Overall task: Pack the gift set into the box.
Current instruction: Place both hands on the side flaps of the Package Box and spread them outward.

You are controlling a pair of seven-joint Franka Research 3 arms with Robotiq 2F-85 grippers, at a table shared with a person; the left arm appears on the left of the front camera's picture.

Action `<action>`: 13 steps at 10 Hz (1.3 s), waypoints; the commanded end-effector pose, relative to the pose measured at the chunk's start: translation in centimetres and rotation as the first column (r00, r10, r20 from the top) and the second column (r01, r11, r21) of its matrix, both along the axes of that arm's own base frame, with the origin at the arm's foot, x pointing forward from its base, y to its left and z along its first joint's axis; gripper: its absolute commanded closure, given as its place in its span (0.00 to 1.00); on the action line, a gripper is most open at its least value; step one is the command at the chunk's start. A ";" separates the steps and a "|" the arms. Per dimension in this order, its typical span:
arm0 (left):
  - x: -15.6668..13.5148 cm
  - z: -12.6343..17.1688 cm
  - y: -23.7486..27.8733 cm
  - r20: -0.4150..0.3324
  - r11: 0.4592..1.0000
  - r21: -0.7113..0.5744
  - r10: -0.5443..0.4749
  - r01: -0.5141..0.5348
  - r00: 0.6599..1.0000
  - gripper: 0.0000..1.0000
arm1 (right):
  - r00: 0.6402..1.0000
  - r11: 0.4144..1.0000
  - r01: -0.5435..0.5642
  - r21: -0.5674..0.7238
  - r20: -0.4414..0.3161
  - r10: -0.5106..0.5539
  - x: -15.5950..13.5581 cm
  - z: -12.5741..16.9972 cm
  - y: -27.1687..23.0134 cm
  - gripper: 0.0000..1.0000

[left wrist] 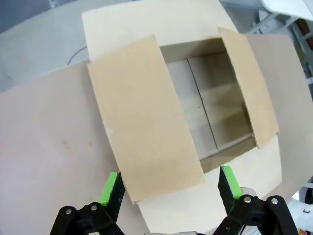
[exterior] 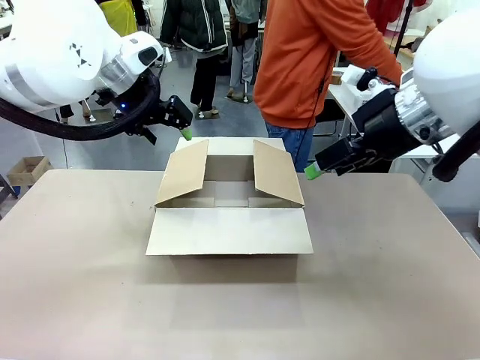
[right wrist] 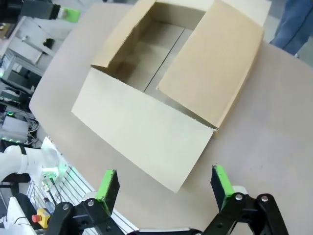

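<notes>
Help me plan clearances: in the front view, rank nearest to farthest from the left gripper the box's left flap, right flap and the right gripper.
1. Left flap, just beneath the left gripper.
2. Right flap, farther right.
3. Right gripper, farthest right.

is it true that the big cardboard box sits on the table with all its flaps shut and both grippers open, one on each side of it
Not quite. The box sits on the table with its flaps open, not shut; the left wrist view looks straight into it. The rest holds: the left gripper and right gripper are open, one on each side.
</notes>
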State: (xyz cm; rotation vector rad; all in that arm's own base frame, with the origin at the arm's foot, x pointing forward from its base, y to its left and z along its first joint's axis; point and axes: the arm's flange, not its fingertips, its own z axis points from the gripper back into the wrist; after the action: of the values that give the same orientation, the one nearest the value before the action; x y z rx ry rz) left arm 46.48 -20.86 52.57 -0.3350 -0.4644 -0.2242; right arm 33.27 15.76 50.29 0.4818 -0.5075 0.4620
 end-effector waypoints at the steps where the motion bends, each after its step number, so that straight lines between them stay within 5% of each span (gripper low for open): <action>1: -0.8 0.3 1.6 0.044 1.000 -0.003 0.015 -0.015 0.999 0.00 | 0.999 0.999 0.028 0.015 0.044 -0.029 0.5 0.0 0.5 0.00; 2: 0.0 0.0 0.0 0.000 1.000 0.000 0.000 0.000 1.000 0.00 | 0.999 0.999 0.028 0.015 0.044 -0.029 0.5 0.0 0.5 0.00; 3: -0.8 2.2 -2.8 0.081 0.994 0.103 0.013 -0.021 0.997 0.00 | 0.999 0.999 0.028 0.015 0.044 -0.029 0.5 0.0 0.5 0.00; 4: 1.2 3.4 -7.6 0.068 0.966 0.257 -0.022 0.004 0.997 0.00 | 0.999 0.999 0.028 0.015 0.044 -0.029 0.5 0.0 0.5 0.00; 6: 5.7 2.6 -14.4 0.024 0.868 0.490 0.081 -0.083 0.996 0.00 | 0.999 0.999 0.028 0.015 0.044 -0.029 0.5 0.0 0.5 0.00; 8: 9.1 -0.5 -17.7 -0.104 0.842 0.540 0.078 -0.010 0.992 0.00 | 0.999 0.999 0.028 0.015 0.044 -0.029 0.5 0.0 0.5 0.00; 10: 12.4 -3.2 -17.0 -0.191 0.860 0.508 0.171 -0.051 0.967 0.00 | 0.999 0.999 0.028 0.015 0.044 -0.029 0.5 0.0 0.5 0.00; 13: 12.8 -7.5 -15.4 -0.248 0.832 0.552 0.218 -0.047 0.944 0.00 | 0.999 0.999 0.028 0.015 0.044 -0.029 0.5 0.0 0.5 0.00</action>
State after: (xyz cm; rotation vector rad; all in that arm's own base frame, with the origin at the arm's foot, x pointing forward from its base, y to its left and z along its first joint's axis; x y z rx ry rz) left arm 59.57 -36.78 44.58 0.2062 -0.1409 -0.1393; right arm 33.63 15.90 50.37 0.4656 -0.5416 0.4495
